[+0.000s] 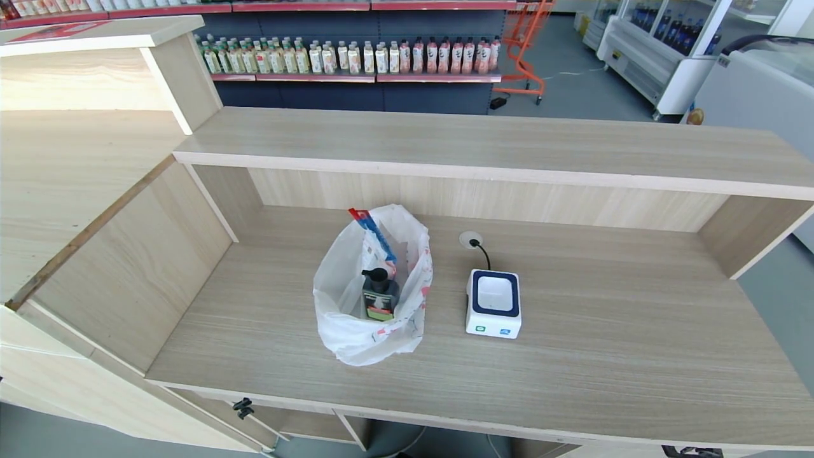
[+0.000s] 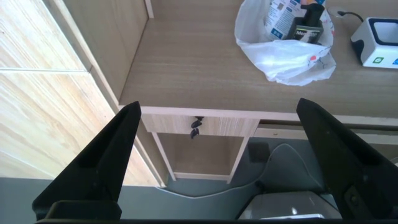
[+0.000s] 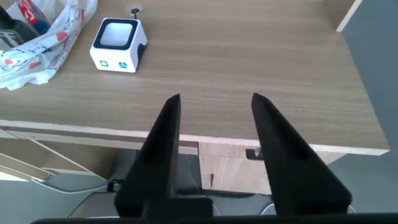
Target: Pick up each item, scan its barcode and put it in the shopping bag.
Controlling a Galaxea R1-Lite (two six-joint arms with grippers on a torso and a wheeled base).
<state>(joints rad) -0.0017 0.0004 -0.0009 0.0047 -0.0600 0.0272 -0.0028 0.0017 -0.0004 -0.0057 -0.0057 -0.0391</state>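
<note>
Two items stood inside the shopping bag (image 1: pixel 337 283), a dark pump bottle (image 1: pixel 380 298) and a blue and red packet (image 1: pixel 374 236) leaning behind it; the bag sat open-mouthed near the middle of the worktop (image 1: pixel 604 331), with the scanner (image 1: pixel 493 303) just beside it toward the right end. The left gripper (image 2: pixel 217 111) hung wide open and empty off the worktop's front edge, and the right gripper (image 3: pixel 216 101) did likewise, its jaws parted with nothing between them. Bagging looked done for both items, so the task seemed at or near its end; any next move would first call for finding another item to take past the scanner.
</note>
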